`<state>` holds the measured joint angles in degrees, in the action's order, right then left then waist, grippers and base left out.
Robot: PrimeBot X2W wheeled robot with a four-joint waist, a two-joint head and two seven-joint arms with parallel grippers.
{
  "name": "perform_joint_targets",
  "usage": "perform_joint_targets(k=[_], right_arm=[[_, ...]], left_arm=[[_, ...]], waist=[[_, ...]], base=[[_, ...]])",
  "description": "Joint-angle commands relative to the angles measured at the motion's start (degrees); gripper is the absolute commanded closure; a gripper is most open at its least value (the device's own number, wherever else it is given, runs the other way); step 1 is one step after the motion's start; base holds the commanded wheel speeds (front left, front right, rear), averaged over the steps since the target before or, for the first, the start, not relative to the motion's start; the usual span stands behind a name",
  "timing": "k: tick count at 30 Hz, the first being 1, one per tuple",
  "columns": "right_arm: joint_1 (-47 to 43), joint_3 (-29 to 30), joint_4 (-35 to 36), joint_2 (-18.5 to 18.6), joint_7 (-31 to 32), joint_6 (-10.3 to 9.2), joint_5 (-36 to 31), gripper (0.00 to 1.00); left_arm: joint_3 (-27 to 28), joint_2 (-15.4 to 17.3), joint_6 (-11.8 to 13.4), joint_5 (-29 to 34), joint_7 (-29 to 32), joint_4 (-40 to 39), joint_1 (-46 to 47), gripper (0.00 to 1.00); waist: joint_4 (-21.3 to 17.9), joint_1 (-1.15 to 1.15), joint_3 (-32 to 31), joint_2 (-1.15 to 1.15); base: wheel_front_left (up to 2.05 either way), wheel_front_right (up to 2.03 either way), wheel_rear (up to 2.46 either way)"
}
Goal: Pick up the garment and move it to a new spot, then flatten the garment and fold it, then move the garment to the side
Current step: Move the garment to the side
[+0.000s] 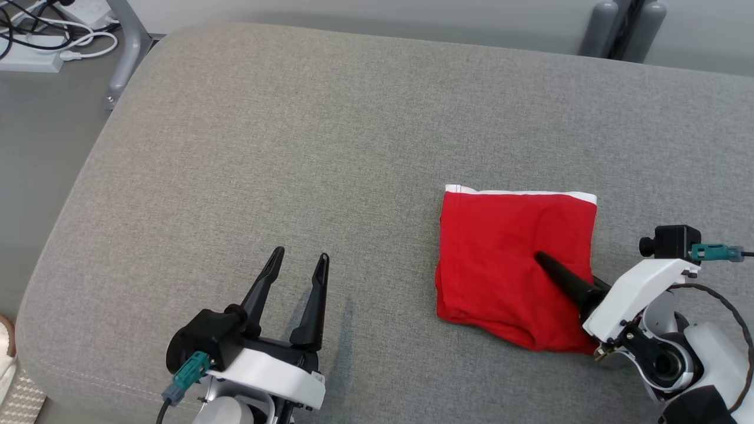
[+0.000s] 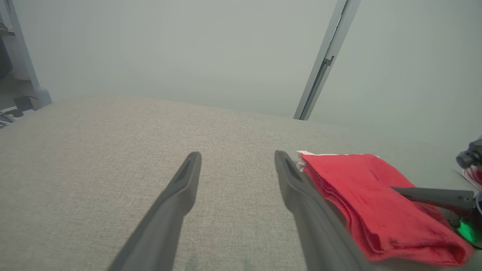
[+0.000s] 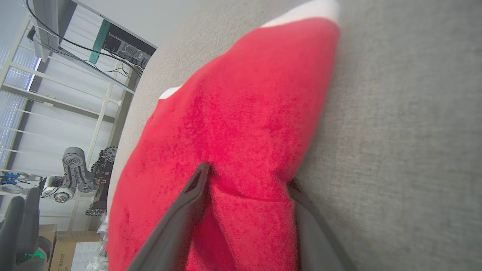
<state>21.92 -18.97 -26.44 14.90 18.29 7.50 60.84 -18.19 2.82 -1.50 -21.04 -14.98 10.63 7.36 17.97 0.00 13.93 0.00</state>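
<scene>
Grey woven-fabric cushion (image 1: 353,118), flat. Soft red knit garment (image 1: 500,253) with a white band (image 1: 524,193) on its far edge lies right of centre, folded roughly square, so probably only the move aside is left. Right gripper (image 3: 248,175) straddles its near-right corner, fingers apart, not clamped. Left gripper (image 1: 300,254) spread wide over the cushion, near left.

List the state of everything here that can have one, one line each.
Garment: folded, lying flat on the cushion, white band at the far edge.
Left gripper: open, empty, off to the garment's left.
Right gripper: open, fingers either side of the garment's right edge, one lying on top.
</scene>
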Motion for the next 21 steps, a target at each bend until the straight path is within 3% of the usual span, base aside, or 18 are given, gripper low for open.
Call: perform_joint_targets(k=[1,11,21], right_arm=[[-0.7,-1.1,-0.8,0.1,-1.2,-0.04,-0.5,1.0],[1.7,-8.0,2.6,7.8,-11.0,-0.03,-8.6,1.0],[7.8,-17.0,8.8,18.1,-12.3,-0.04,-15.0,1.0]], left_arm=[[0.2,0.2,0.3,-0.1,-0.3,0.2,0.8,0.0],[0.4,0.2,-0.5,1.5,-0.2,-0.2,-0.1,0.0],[-1.4,0.2,-1.1,3.0,-0.3,-0.7,3.5,0.0]], waist=[[-0.3,0.0,-0.2,0.0],[-5.4,0.0,-2.2,0.0],[-14.7,0.0,1.0,0.0]], base=[[0.0,0.0,0.0],[0.0,0.0,0.0],[0.0,0.0,0.0]])
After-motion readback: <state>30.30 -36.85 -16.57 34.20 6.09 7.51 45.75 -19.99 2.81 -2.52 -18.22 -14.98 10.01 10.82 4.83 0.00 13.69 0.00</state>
